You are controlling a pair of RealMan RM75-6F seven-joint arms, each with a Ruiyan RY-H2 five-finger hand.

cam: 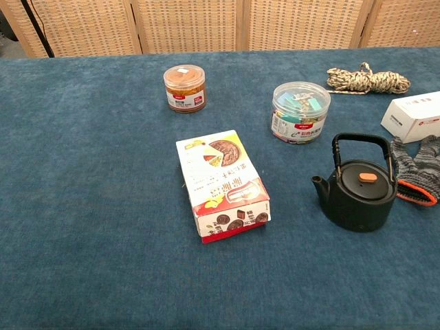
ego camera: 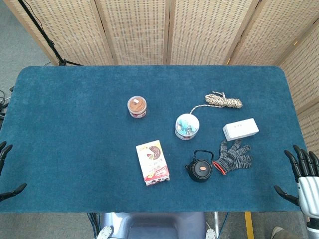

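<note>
My left hand (ego camera: 6, 172) shows only at the left edge of the head view, fingers apart, holding nothing, over the table's side. My right hand (ego camera: 300, 174) sits at the right edge near the table's front corner, fingers spread and empty. Nearest to it lies a grey knit glove (ego camera: 234, 156) (cam: 421, 168) with an orange cuff. A black teapot (ego camera: 200, 167) (cam: 357, 184) stands left of the glove. A snack box (ego camera: 152, 162) (cam: 221, 184) lies flat near the front middle. Neither hand appears in the chest view.
A brown-lidded jar (ego camera: 137, 106) (cam: 185, 87) and a clear tub of clips (ego camera: 187, 126) (cam: 300, 111) stand mid-table. A white box (ego camera: 240, 130) (cam: 414, 116) and a coiled rope (ego camera: 223, 101) (cam: 368, 80) lie right of them. Blue cloth covers the table (ego camera: 75, 139); wicker screens (ego camera: 134, 30) stand behind.
</note>
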